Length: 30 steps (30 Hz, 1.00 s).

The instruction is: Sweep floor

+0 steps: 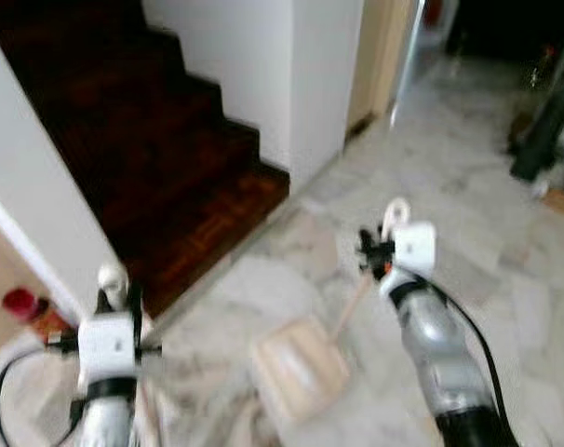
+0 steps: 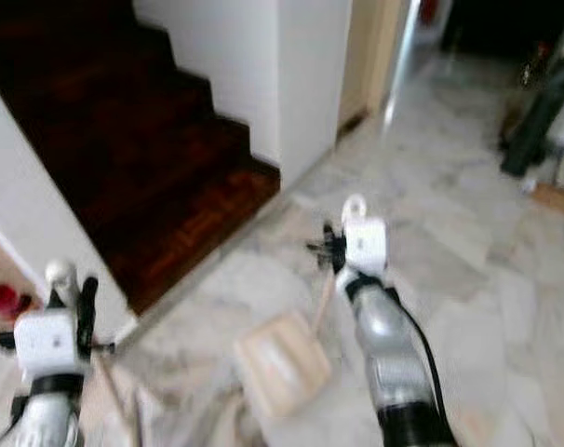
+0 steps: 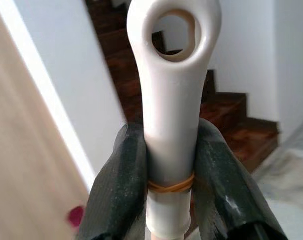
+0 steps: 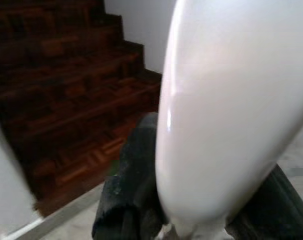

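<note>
Left claw (image 3: 169, 165) is clamped on the broom handle (image 3: 172, 100); right claw (image 4: 201, 200) grips the dustpan handle (image 4: 231, 100), its pan (image 1: 299, 368) on the marble floor (image 1: 468, 186) by the stairs (image 1: 161, 158). Blurred frames suggest sweeping barely begun.

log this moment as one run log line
left pincer: shut on broom handle | right pincer: shut on dustpan handle | dustpan: on marble floor | stairs: ahead left

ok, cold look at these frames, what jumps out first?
Both grippers clamp white handles: the left gripper holds a broom handle, the right gripper a dustpan handle. The beige dustpan sits on the marble floor between the arms. Dark wooden stairs rise ahead, left.
</note>
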Motion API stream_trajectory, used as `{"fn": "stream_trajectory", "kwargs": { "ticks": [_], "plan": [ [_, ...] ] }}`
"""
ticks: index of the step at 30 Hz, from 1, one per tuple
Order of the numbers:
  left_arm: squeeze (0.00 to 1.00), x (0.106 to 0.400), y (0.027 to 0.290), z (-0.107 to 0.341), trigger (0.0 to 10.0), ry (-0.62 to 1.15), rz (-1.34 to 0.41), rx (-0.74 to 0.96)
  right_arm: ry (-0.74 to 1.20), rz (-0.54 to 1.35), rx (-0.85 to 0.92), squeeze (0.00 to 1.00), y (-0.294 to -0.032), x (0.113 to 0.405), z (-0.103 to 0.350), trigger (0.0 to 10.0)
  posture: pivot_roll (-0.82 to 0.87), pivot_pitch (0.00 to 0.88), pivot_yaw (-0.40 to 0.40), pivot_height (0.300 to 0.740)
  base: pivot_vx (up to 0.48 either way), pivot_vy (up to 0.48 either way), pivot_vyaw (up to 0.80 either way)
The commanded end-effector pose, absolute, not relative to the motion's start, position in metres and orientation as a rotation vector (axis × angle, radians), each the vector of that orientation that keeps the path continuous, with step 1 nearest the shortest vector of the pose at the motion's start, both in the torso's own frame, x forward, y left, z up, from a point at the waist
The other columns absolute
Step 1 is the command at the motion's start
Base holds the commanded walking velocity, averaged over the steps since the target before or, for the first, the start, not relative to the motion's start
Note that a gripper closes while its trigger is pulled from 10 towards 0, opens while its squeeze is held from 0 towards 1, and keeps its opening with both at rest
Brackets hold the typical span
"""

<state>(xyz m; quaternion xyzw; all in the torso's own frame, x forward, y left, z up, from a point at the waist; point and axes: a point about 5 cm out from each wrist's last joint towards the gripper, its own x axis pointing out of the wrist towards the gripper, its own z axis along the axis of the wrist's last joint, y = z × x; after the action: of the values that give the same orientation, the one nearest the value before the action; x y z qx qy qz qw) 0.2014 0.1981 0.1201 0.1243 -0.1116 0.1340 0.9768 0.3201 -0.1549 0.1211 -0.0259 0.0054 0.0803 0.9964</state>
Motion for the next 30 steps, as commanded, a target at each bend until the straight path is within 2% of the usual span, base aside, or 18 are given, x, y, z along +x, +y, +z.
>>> {"fn": "stream_trajectory", "kwargs": {
  "ticks": [1, 19, 22, 27, 30],
  "plan": [
    [0.0, 0.201, 0.199, 0.13, 10.0, -0.27, 0.274, 0.273, -0.063, 0.158, -0.06, 0.0, -0.156, 0.323, 0.139, 10.0, -0.26, 0.0, 0.046, 0.74, 0.0, 0.0, 0.8],
    [0.0, 0.201, 0.199, 0.13, 10.0, -0.27, 0.274, 0.273, -0.063, 0.158, -0.06, 0.0, -0.156, 0.323, 0.139, 10.0, -0.26, 0.0, 0.046, 0.74, 0.0, 0.0, 0.8],
    [0.0, 0.2, 0.191, 0.131, 10.0, -0.246, 0.275, 0.251, 0.187, 0.037, 0.209, 0.0, -0.167, 0.325, 0.121, 10.0, -0.24, 0.0, 0.044, 0.74, 0.0, 0.0, 0.8],
    [0.0, 0.2, 0.191, 0.131, 10.0, -0.246, 0.276, 0.25, 0.239, 0.029, 0.216, 0.0, -0.166, 0.325, 0.116, 10.0, -0.24, 0.0, 0.043, 0.74, 0.0, 0.0, 0.75],
    [0.0, 0.2, 0.191, 0.131, 10.0, -0.248, 0.275, 0.248, 0.256, 0.025, 0.223, 0.0, -0.167, 0.326, 0.114, 10.0, -0.24, 0.0, 0.043, 0.74, 0.0, 0.0, 0.0]
  ]
}}
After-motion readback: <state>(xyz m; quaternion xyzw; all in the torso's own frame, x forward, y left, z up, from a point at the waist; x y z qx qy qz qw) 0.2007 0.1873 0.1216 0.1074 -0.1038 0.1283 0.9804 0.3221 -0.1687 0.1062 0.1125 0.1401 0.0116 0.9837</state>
